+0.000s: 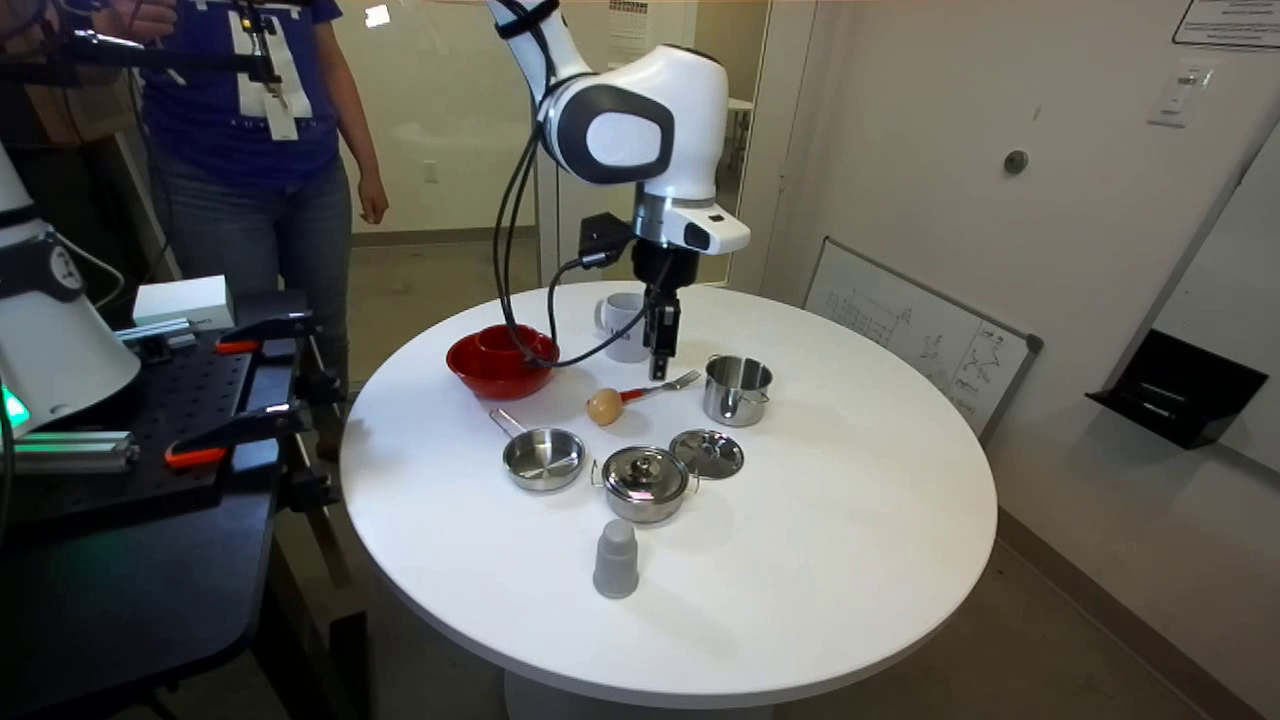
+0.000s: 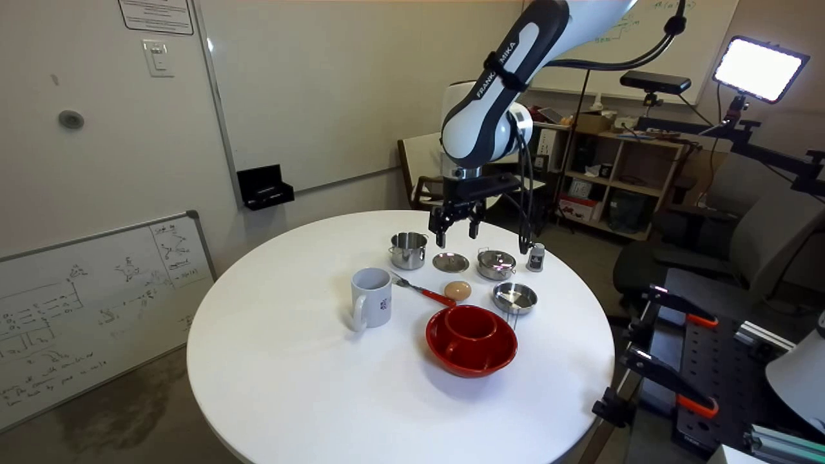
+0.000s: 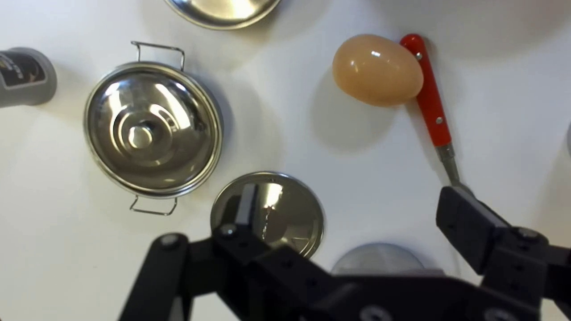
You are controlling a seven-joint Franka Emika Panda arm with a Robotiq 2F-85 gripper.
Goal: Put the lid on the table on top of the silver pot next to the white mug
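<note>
Gripper [image 2: 457, 238] hangs, jaws wide apart, nothing held; lid [image 2: 450, 262] lies flat on table [image 2: 290, 367] between pot [image 2: 408, 255] and lidded pot [image 2: 496, 265], so best centre on it first, pinch squarely, lift level, and lower straight onto the pot near the mug [image 2: 376, 303].

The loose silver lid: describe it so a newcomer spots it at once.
On the round white table, find the open silver pot. In both exterior views, the silver lid lies flat between that pot and the lidded pot. Unlike the cover on the lidded pot, it rests directly on the table.
</note>
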